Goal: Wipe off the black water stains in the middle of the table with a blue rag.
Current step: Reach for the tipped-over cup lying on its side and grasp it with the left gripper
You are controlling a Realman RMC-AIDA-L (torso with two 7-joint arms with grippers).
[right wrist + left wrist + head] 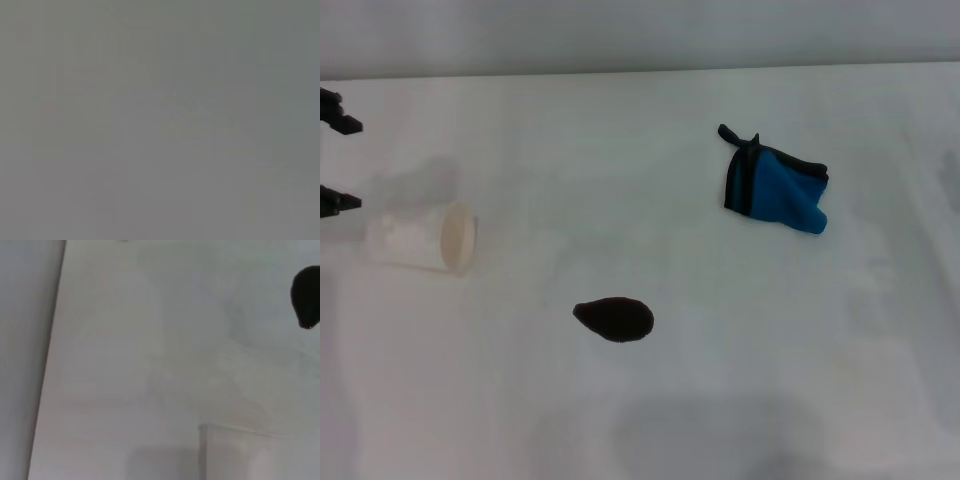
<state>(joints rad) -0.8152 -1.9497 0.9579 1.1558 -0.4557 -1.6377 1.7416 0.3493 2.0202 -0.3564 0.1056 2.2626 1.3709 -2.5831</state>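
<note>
The black water stain [614, 319], a glossy teardrop blot, lies on the white table [650, 150] a little left of the middle. It also shows at the edge of the left wrist view [306, 297]. The blue rag [775, 186], with a black trim band and a loop, lies crumpled at the far right, apart from the stain. My left gripper [338, 158] is at the far left edge, its two black fingertips [342, 120] spread apart and empty. My right gripper is out of view; its wrist view shows only plain grey.
A white paper cup [423, 238] lies on its side at the left, just right of my left gripper, mouth toward the stain. Part of it shows in the left wrist view [250, 455]. The table's edge [47, 365] runs along that view's side.
</note>
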